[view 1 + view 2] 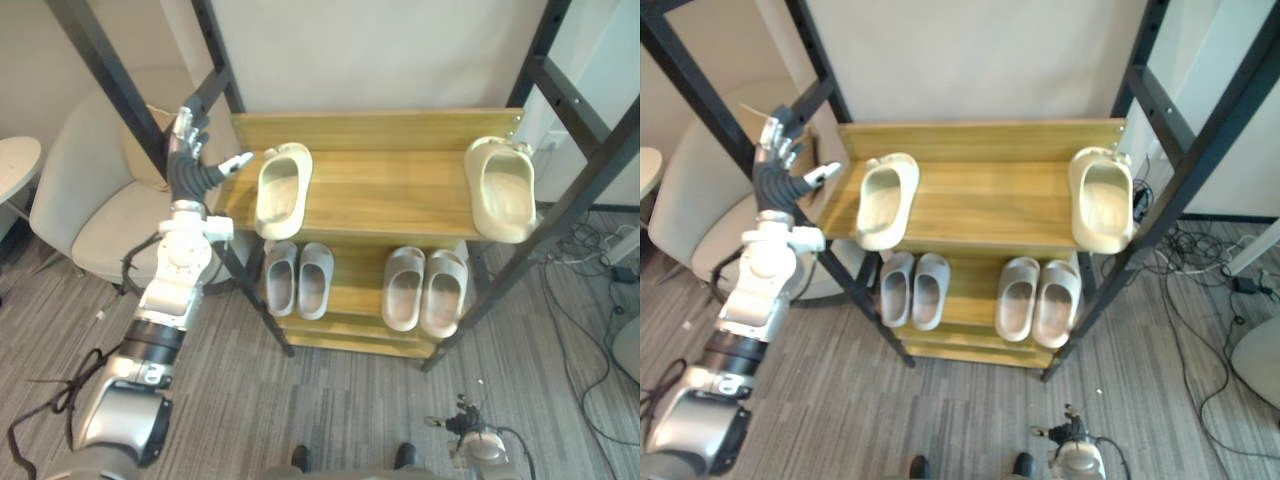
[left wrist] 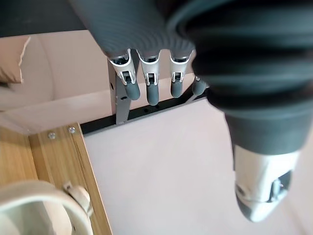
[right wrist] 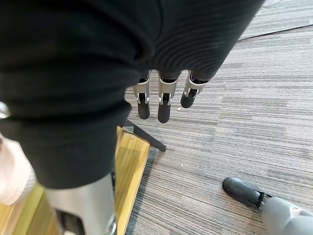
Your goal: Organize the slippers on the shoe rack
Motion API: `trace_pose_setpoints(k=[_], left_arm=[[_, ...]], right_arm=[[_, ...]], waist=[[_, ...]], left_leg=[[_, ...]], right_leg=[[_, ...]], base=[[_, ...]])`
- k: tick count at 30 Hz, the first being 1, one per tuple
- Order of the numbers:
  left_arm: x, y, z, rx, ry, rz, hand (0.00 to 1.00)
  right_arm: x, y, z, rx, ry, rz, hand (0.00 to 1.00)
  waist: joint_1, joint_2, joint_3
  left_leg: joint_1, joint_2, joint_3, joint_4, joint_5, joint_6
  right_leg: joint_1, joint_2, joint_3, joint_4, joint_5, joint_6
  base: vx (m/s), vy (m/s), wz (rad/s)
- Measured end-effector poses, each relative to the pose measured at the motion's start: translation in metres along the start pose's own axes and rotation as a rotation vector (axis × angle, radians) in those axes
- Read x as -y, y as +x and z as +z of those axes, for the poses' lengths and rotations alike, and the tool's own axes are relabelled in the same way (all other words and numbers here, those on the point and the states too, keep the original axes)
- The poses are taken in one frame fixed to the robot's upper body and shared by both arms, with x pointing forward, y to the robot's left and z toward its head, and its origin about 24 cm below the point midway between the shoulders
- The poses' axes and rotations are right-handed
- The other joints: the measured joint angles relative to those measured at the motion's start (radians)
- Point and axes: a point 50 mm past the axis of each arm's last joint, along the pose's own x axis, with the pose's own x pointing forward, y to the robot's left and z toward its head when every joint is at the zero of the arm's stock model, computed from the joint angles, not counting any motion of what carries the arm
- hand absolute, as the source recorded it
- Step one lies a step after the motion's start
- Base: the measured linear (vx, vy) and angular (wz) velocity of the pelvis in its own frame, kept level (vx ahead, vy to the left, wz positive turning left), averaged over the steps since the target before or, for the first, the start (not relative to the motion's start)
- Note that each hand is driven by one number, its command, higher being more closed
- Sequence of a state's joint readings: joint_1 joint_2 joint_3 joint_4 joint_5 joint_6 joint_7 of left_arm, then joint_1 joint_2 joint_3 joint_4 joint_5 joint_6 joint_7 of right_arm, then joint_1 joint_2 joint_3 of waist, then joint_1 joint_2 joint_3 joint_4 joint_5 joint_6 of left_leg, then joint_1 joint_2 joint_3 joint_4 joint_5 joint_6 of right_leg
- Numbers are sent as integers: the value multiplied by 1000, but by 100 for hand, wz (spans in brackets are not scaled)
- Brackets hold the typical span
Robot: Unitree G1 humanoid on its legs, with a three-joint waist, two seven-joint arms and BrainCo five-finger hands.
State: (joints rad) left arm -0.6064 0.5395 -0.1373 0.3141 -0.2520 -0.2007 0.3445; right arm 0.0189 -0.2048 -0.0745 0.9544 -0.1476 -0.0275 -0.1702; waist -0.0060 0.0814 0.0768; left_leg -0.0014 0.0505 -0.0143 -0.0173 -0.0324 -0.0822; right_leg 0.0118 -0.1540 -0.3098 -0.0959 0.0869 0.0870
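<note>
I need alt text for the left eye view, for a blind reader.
The open left hand is raised beside a slipper on the top shelf; a second slipper lies far right. Below sit a left pair and a right pair.

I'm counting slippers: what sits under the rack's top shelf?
Two pairs stand on the lower shelf: a grey pair at left, a beige pair at right. The top shelf covers whatever lies further back.

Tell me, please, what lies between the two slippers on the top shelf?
Nothing: the top shelf is bare between the left slipper and the right slipper, as the left eye view shows.
</note>
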Motion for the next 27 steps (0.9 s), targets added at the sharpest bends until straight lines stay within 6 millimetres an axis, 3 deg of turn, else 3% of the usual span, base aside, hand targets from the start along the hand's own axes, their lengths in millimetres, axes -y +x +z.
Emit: trace_pose_setpoints(k=[9,27], left_arm=[[-16,21,-5,-63,41,35,0],[-41,29,-27,-192,303,-24,0]], right_arm=[[-4,-1,0,-5,30,10,0],[-5,-1,0,-6,53,11,0]], waist=[[-13,12,32],[-32,40,74]], left_leg=[[-18,0,9,0,-5,-2],[-31,-3,41,2,-16,7]], right_leg=[[-36,2,29,7,4,1],[-74,2,80,7,11,1]], base=[[20,0,-10],[2,0,-7]])
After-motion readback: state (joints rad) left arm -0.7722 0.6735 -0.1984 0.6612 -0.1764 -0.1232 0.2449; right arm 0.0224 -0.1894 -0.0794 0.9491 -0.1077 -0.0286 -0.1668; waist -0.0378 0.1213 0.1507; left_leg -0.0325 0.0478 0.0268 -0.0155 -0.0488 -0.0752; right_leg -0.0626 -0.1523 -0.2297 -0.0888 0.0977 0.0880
